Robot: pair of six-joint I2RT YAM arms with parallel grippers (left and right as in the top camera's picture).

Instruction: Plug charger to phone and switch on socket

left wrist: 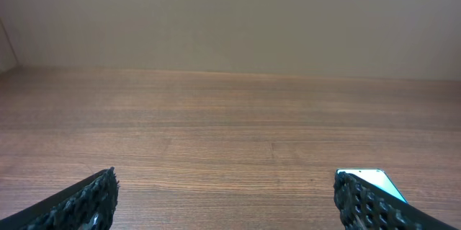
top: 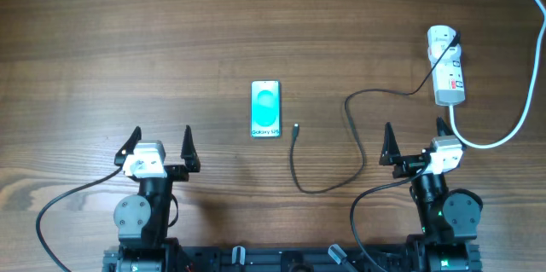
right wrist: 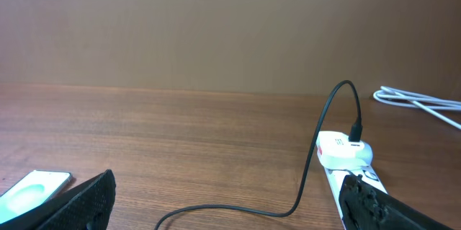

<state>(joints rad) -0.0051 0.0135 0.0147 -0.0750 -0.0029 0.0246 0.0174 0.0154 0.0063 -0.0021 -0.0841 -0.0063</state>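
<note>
Looking from overhead first, the phone (top: 265,109) lies face up at the centre of the frame; the charger (top: 295,127) has its tip just right of the phone's lower end, not touching it, and its cable loops down and right, then climbs to the socket (top: 446,76) at the upper right; the left gripper (top: 162,140) and right gripper (top: 415,138) sit low in the frame, both with jaws wide and empty, well apart from everything.

In the left wrist view, bare table (left wrist: 230,115) fills the lower part of the frame, below a plain wall; only the phone's corner (left wrist: 374,181) peeks out at the lower right.

In the right wrist view, the phone (right wrist: 32,187) shows at the lower left, the socket (right wrist: 346,151) at the right with the cable plugged in, and a white lead (right wrist: 418,100) beyond it.

The step in hand seems to be seizing the tip; better to pinch just behind the connector, keeping it in line with the phone's lower edge; the left gripper could steady the phone, since it will likely slide when pushed; the slack loop should allow the reach without tugging the socket.
</note>
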